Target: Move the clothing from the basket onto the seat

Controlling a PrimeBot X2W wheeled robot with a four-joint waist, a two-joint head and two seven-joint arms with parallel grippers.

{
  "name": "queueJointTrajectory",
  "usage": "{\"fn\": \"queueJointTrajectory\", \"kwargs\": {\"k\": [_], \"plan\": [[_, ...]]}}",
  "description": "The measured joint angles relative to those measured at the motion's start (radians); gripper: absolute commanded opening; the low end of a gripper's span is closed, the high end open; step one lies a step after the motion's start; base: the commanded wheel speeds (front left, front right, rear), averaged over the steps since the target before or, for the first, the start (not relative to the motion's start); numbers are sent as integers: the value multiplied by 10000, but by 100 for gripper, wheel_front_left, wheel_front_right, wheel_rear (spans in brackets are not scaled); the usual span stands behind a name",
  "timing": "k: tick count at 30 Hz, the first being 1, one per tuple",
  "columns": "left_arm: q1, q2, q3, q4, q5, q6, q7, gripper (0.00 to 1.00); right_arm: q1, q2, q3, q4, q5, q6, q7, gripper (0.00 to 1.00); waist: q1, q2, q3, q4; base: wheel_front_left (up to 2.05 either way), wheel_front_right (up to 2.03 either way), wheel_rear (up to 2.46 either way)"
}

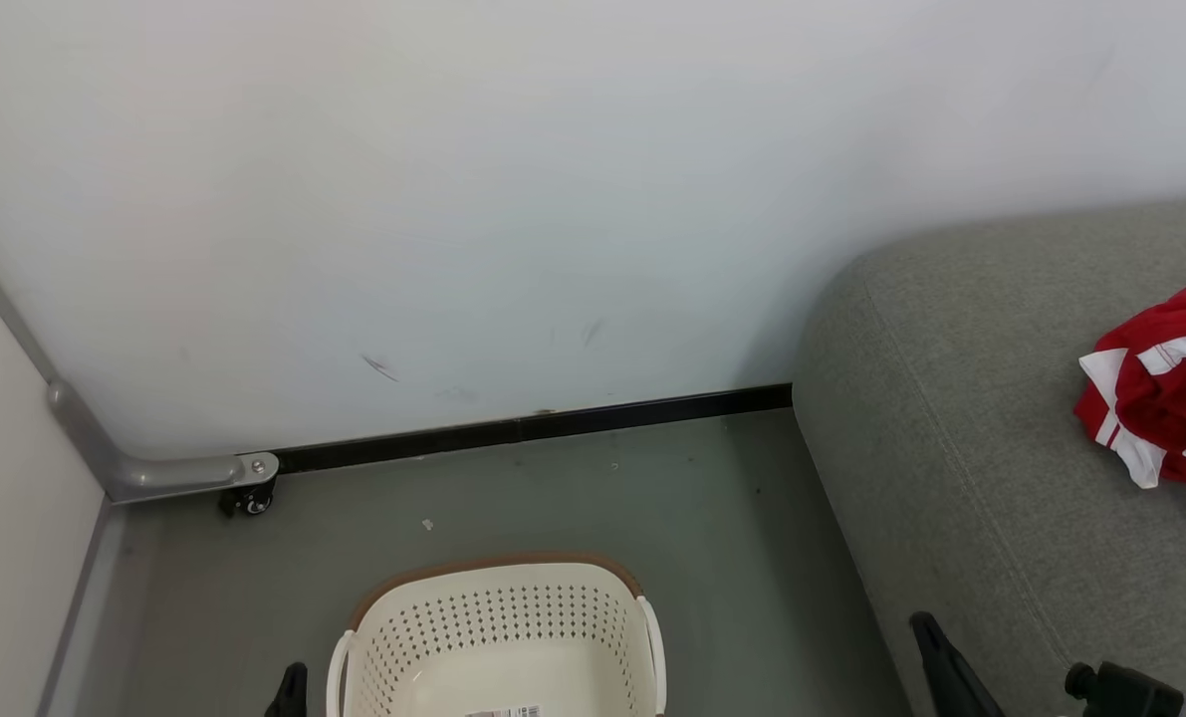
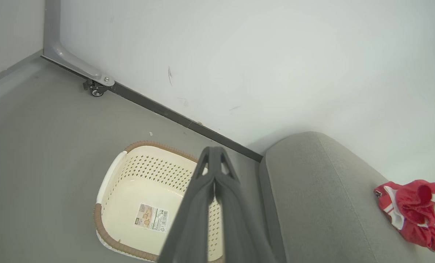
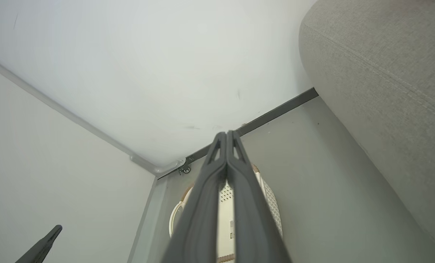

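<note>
Although the basket [image 1: 493, 612] on the floor looks bare apart from its sticker [image 2: 151, 217], the left fingers [image 2: 212, 155] hide part of its inside, so a garment lying there could be missed. Both the left fingers and the right fingers [image 3: 226, 137] are pressed together and hold nothing. The right ones hover just beside the sofa [image 1: 961, 418], where a careless swing could snag the weave. The clothing [image 1: 1165, 388] lies bunched on the sofa, well apart from the basket. A white-trimmed corner points toward the sofa's rounded end. The heap runs off the frame, so I cannot tell its long axis.
</note>
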Motion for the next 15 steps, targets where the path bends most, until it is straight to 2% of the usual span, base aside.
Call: {"fn": "queueJointTrajectory", "kwargs": {"k": [7,15], "plan": [[-145,8,169,-119,-947,-36,274,0,-229,-98,-188,42,1254,0,286,0,65,0,29,-64,0,0,0],[-272,19,324,-155,-1802,-40,596,0,-394,-234,-280,224,2512,0,520,0,79,0,61,-117,0,0,0]]}}
